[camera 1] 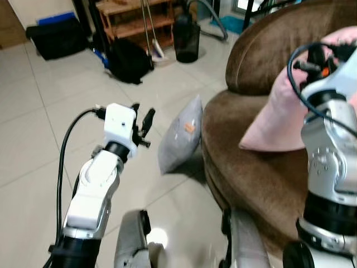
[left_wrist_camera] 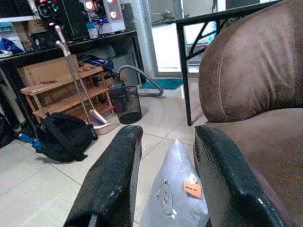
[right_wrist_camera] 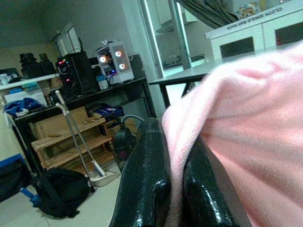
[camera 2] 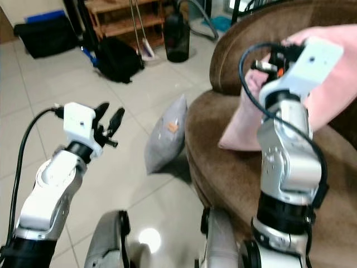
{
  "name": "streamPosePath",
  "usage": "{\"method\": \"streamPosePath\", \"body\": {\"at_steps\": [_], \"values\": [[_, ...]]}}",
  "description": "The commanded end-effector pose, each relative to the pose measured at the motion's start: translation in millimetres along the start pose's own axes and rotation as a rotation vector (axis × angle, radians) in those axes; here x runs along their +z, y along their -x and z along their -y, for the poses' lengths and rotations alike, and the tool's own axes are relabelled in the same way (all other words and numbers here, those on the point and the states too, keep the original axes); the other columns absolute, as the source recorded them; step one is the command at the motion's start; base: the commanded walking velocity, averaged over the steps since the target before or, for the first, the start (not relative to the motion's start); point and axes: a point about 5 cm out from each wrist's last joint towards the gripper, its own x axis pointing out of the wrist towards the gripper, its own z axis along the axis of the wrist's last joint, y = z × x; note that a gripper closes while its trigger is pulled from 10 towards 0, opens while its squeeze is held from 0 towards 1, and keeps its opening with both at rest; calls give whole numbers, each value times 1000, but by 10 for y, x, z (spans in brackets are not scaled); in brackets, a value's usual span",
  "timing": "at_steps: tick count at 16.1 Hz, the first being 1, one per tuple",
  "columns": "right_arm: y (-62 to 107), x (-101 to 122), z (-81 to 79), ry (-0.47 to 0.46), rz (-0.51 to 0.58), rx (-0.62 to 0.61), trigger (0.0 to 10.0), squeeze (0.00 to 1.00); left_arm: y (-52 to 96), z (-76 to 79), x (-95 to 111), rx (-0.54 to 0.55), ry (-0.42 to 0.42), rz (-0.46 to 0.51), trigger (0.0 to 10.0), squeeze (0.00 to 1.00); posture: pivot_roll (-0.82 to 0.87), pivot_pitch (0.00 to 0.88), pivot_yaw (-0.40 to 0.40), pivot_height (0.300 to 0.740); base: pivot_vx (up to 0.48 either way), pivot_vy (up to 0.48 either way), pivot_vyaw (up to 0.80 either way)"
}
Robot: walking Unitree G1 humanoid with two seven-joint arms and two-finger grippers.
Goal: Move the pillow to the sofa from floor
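A pink pillow (camera 1: 273,123) lies against the back of the brown sofa (camera 1: 251,178), and my right gripper (camera 2: 279,53) is shut on its edge; in the right wrist view the pink fabric (right_wrist_camera: 246,132) is pinched between the black fingers (right_wrist_camera: 151,161). On the tiled floor a grey pillow (camera 1: 181,137) with a small orange tag leans upright against the sofa's front. My left gripper (camera 1: 143,114) hovers open a short way left of that pillow, apart from it. The left wrist view looks between its fingers (left_wrist_camera: 118,179) at the grey pillow (left_wrist_camera: 173,194).
A black backpack (camera 1: 129,60), a black bin (camera 1: 186,36), a wooden shelf (camera 1: 134,17) with a broom and a vacuum hose stand at the back. A black bag (camera 1: 56,38) lies far left. Bare tiles stretch left of the grey pillow.
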Motion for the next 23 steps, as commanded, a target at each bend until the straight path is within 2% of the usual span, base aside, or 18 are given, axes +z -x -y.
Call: {"method": "streamPosePath", "body": {"at_steps": [1, 4, 6, 12, 14, 19, 23], "values": [[3, 148, -107, -10, 58, 54, 10000, 0, 6, -35, 41, 11, -10, 12, 10000, 0, -24, 11, 37, 611, 0, 0, 0], [9, 159, -148, -8, 58, 72, 10000, 0, 5, -25, 51, -1, -20, 10, 10000, 0, -24, 11, 37, 631, 0, 0, 0], [50, 89, -117, 1, 32, 58, 10000, 0, -3, -12, 56, -14, -32, 9, 10000, 0, -24, 19, 47, 651, 0, 0, 0], [69, 84, -82, -2, 26, 37, 10000, 0, -22, 1, 57, -24, -32, 10, 10000, 0, -25, 19, 53, 701, 0, 0, 0], [80, 65, -57, 2, 19, 30, 10000, 0, -16, 3, 57, -27, -33, 7, 10000, 0, -25, 19, 53, 731, 0, 0, 0], [124, -25, -11, 22, -15, 16, 10000, 0, -9, 11, 50, -36, -32, 1, 10000, 0, -26, 22, 58, 740, 0, 0, 0], [187, -179, 54, 50, -85, -15, 10000, 0, -7, 22, 41, -46, -31, -4, 10000, 0, -28, 21, 67, 740, 0, 0, 0]]}}
